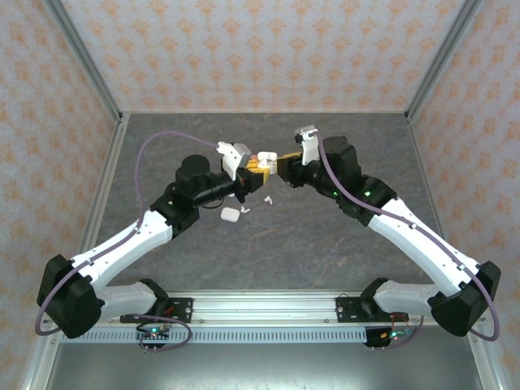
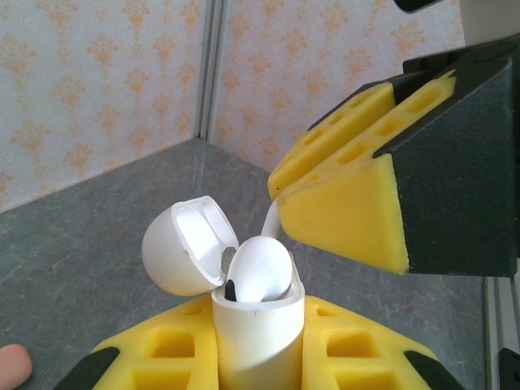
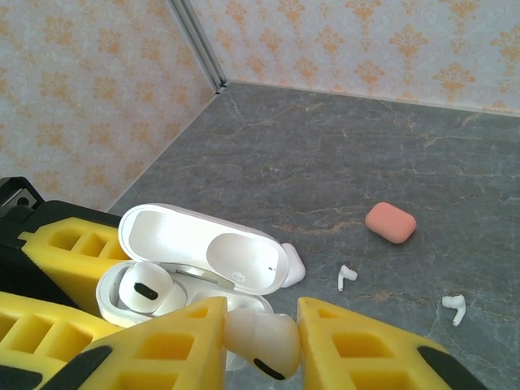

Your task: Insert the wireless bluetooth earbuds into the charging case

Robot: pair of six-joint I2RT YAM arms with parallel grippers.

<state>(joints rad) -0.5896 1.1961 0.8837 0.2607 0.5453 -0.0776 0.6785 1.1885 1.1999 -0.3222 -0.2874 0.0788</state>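
- The charging case (image 2: 257, 337) is clamped upright between the yellow fingers of the left gripper (image 2: 256, 361). It is held raised off the table (image 1: 325, 244), with its mouth turned up and its lid (image 2: 183, 248) hinged back.
- The right gripper (image 3: 262, 325) is closed on a white held earbud (image 3: 258, 340), which is pinched by its bulbous head between the two yellow pads.
- The held earbud is placed just above and beside the case's mouth. In the left wrist view a thin white stem (image 2: 274, 218) is seen running down from the right gripper toward the opening. The long axis is therefore judged near vertical, slightly tilted.
- One well is already filled by a seated earbud (image 3: 142, 288). The free well is the one nearer the right gripper, and a short descent into it is judged to be called for.
- Whether the stem tip is touching the case cannot be told.
- The earbuds are seen as glossy white with a dark oval vent, the case as a smooth white pebble.
- Two loose earbuds (image 3: 347, 276) and a coral-pink case (image 3: 391, 222) are seen lying on the table, well apart from both grippers.
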